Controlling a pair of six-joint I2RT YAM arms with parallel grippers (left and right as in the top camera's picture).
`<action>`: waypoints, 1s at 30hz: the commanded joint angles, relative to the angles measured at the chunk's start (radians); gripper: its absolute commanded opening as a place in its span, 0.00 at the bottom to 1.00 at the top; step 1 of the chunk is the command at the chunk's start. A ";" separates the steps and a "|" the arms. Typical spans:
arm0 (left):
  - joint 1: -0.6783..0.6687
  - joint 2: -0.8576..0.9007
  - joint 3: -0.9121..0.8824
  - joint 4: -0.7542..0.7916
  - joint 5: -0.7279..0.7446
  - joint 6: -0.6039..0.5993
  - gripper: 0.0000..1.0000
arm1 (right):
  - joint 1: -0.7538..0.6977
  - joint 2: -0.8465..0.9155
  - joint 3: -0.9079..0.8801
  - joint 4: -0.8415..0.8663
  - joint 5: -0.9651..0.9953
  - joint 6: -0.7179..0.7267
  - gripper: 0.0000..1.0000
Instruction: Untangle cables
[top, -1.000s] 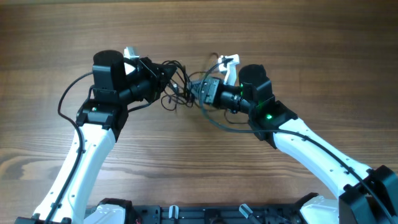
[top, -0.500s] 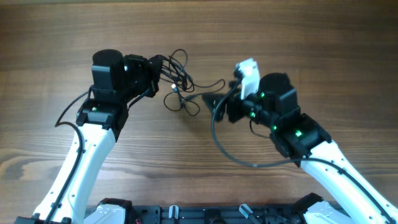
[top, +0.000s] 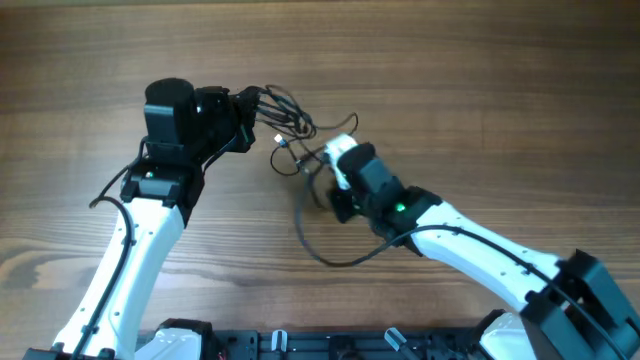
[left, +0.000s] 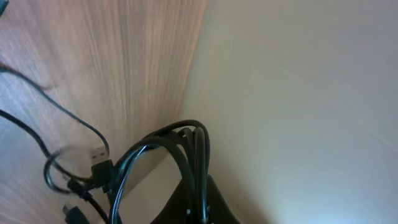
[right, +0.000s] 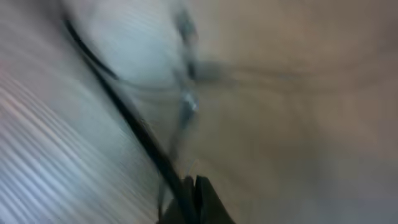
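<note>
1. Our left hand (top: 252, 103) is clamped on the cables (top: 290, 128). In the left wrist view several cords gather into its dark fingers (left: 198, 200) and arch out as a tight loop.
2. The rest of the cables spill from that hand toward the right, hanging as loose loops in the air between our two hands.
3. Our right hand (right: 193, 186) is closed and sits at the right edge of the tangle. A black cord runs right up to its tips, but the blur keeps us from telling whether it is pinched.
4. Half a second ago our right hand stood well to the right, apart from the tangle. It has since swung left and in against it, while our left hand has hardly moved.
5. The cables are thin, round and glossy black, and one ends in a small pale plug tip (top: 281, 140). The surface is brown wood with a long streaked grain.
</note>
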 joint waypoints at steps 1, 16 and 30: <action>0.027 -0.001 0.006 0.008 0.006 0.046 0.04 | -0.055 -0.086 0.001 -0.138 0.162 0.102 0.04; 0.137 -0.001 0.006 0.046 0.830 1.450 0.04 | -0.446 -0.159 0.001 0.051 -0.890 -0.306 1.00; 0.293 -0.001 0.006 -0.061 0.593 1.492 0.04 | -0.515 -0.261 0.005 -0.133 -0.388 0.019 1.00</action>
